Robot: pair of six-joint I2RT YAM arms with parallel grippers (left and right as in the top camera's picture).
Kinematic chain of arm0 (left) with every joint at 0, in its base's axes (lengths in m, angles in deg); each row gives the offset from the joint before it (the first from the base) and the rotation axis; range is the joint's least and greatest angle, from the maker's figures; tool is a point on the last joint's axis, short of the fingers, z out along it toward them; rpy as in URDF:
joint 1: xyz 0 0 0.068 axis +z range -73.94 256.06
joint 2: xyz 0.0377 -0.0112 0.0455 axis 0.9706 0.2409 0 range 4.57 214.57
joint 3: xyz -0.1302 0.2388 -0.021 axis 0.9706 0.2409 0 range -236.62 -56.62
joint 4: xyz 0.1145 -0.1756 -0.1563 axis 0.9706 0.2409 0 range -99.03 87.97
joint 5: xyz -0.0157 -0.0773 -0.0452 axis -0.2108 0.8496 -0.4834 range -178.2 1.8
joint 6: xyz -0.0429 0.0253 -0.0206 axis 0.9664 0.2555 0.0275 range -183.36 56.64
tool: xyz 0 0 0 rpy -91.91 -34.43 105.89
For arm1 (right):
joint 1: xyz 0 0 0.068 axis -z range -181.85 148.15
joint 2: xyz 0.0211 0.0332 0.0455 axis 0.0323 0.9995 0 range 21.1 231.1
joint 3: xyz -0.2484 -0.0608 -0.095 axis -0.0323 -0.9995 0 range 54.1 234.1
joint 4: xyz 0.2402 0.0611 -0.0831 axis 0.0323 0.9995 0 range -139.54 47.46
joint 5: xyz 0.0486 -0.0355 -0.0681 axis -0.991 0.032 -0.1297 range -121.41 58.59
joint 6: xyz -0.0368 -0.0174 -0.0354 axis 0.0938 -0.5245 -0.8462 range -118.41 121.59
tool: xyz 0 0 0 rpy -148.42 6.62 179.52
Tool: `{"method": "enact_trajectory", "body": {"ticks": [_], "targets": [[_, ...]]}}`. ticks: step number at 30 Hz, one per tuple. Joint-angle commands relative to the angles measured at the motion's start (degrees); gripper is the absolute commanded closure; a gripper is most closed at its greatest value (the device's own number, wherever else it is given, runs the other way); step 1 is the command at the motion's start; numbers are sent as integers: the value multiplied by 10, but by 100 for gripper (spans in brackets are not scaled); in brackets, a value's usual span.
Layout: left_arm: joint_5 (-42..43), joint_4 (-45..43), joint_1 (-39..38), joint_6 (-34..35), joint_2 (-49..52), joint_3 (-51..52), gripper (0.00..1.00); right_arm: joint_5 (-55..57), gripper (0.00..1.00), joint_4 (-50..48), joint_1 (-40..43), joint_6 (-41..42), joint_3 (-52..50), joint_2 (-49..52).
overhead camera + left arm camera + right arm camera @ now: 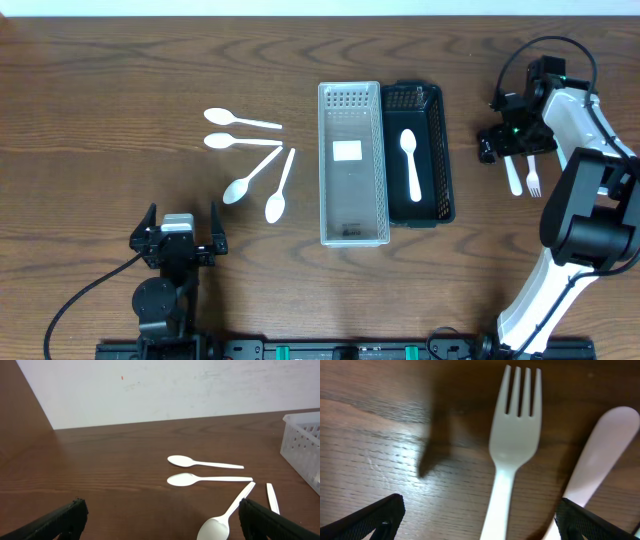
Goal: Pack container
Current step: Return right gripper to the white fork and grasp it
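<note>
left gripper [182, 215]: is raised near the table's [90, 80] front edge, jaws spread wide, holding nothing.
spoons [250, 160]: four are lying loose and fanned out just ahead of it, left of both baskets.
white basket [323, 165]: is standing mid-table; only a pale patch [347, 151] is showing on its floor, and I cannot tell what it is.
black basket [447, 150]: is sitting against the white one's right side, with one spoon [408, 160] lying lengthways inside.
right gripper [510, 148]: is hovering low over the fork [515, 455], jaws wide, gripping nothing.
knife [605, 455]: is lying just beside the fork, apart from it.
step: probably picking up the fork.
doing it well: centring the jaws across the narrow handle, going right down to the wood, keeping the right-hand finger off the knife, and closing fully before lifting.
</note>
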Motion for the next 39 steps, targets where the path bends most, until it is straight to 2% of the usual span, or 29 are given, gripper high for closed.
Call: {"method": "enact_trajectory", "body": {"ticks": [1,39], "targets": [[-2,6,3,5,-3,17,2,-8,1,-1,12,8,-2,6],[-2,6,3,5,-3,17,2,-42,1,-11,12,-9,-11,7]]}}
